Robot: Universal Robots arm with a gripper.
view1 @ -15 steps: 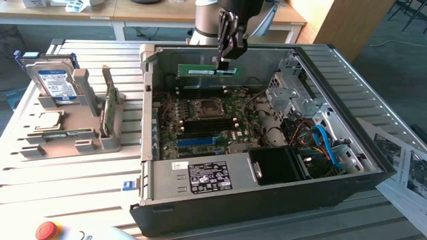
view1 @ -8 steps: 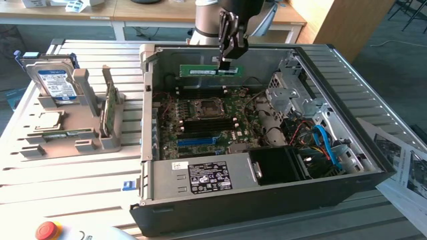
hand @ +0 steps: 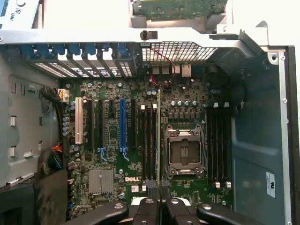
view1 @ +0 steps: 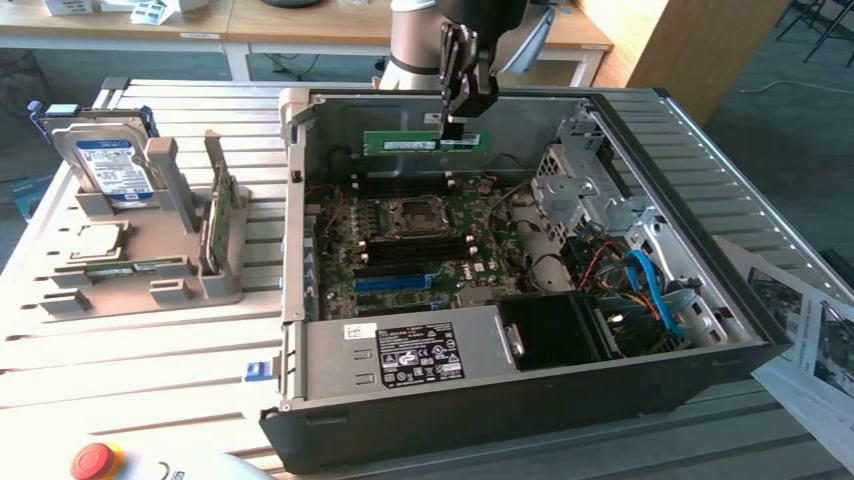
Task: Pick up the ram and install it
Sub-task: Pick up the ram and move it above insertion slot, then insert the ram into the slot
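1. The claw [view1: 454, 128] hangs over the open case [view1: 694, 370].
2. The claw is clamped on the ram [view1: 407, 143]. Its two fingers pinch the top edge of the stick.
3. The ram is up in the air. It is level, with its long side flat. A white label shows on it.
4. The ram is high above the board [view1: 461, 262]. It is not in a slot yet.
5. In the wrist view the ram [hand: 159, 136] looks like a thin line, seen from its edge. The claw [hand: 161, 204] holds it from above.
6. That thin line runs the same way as the long black slots [hand: 148, 140]. It sits over them, just beside the socket [hand: 183, 150].
7. The socket has a silver frame. A blue slot [hand: 123, 124] lies farther off on the board.
8. The case sits on a worktop [view1: 134, 350] made of pale slats.
9. A grey holder [view1: 174, 270] stands at the exterior view's left, apart from the case.
10. In the holder are a hard drive [view1: 110, 165] standing up, a green card [view1: 220, 215] standing up, and a flat silver chip [view1: 91, 240].
11. A red button [view1: 96, 460] is at the near edge of the worktop.
12. Some papers [view1: 801, 320] lie at the exterior view's right of the case.
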